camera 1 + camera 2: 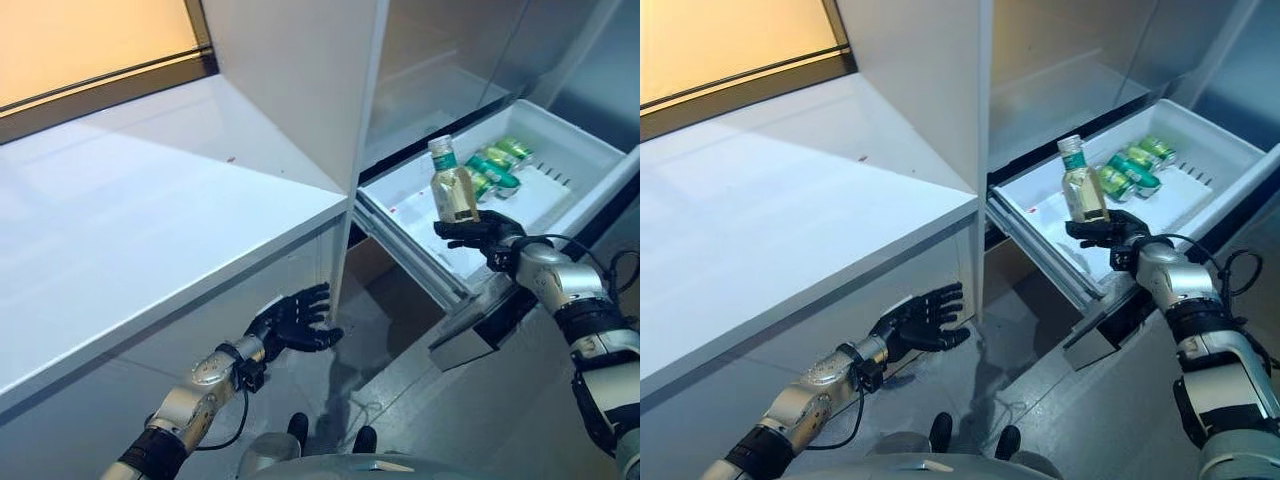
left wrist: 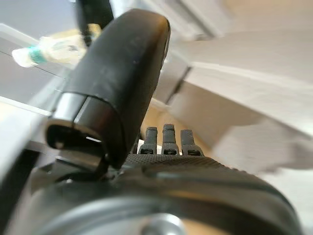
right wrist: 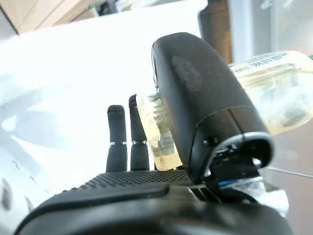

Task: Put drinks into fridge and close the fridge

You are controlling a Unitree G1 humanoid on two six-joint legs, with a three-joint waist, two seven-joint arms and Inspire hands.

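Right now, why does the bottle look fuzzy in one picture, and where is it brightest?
In the left wrist view the bottle sits far behind the thumb, so it is out of focus; the left hand is sharp only near the fingers. In the right wrist view the bottle is close and clearer. In the left eye view the counter catches the brightest light, washing out white.

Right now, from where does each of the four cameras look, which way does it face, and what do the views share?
Left eye view: on the head, looking down at the white counter and the open fridge drawer; both arms show.
Right eye view: beside it, same scene; the right robot hand holds a drink bottle upright over the drawer, near green cans.
Left wrist view: along the left robot hand, open, holding nothing.
Right wrist view: along the right robot hand, thumb on the bottle.
Shared: the bottle shows in all four.
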